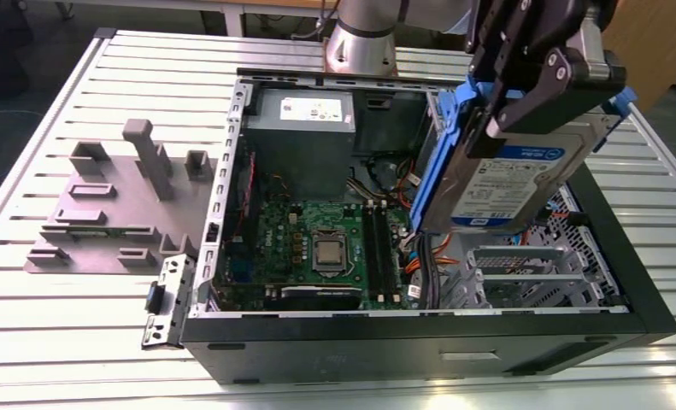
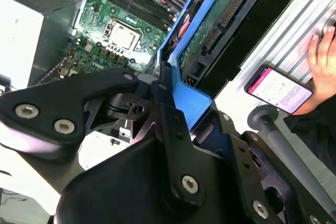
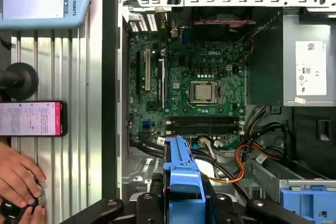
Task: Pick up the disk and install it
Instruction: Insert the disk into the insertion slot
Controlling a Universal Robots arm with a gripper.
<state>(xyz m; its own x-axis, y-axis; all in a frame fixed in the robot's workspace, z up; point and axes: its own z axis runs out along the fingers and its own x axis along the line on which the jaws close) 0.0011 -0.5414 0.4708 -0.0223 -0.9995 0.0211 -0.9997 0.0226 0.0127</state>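
Disk (image 1: 507,184) sits in the tool (image 1: 522,120), which is clenched on its upper end via the blue carrier. It hangs clear of everything else, over the open PC case (image 1: 429,337) toward the exterior view's right.

Key relation: the disk is not flat. It's steeply tilted, nearly on edge, with its long axis running from the tool at the high far end down to the near low end. The low end hovers just above the metal drive cage (image 1: 529,273) in the case's near-right corner, apart from it and not touching. My read: pick-up is done, install isn't, and the disk's tilt vs. the cage is what matters now.

Looks: silver body w/ white-and-blue label facing the exterior view, blue carrier framing both long edges. In the second wrist view the other face (image 2: 220,22) shows a green circuit board w/ a connector row. In the first wrist view the carrier end (image 3: 184,179) sticks out over the motherboard (image 3: 202,90).

Aside: 1 person's hand (image 3: 18,177) and a phone (image 3: 31,119) rest on the desk (image 1: 75,342) outside the case.
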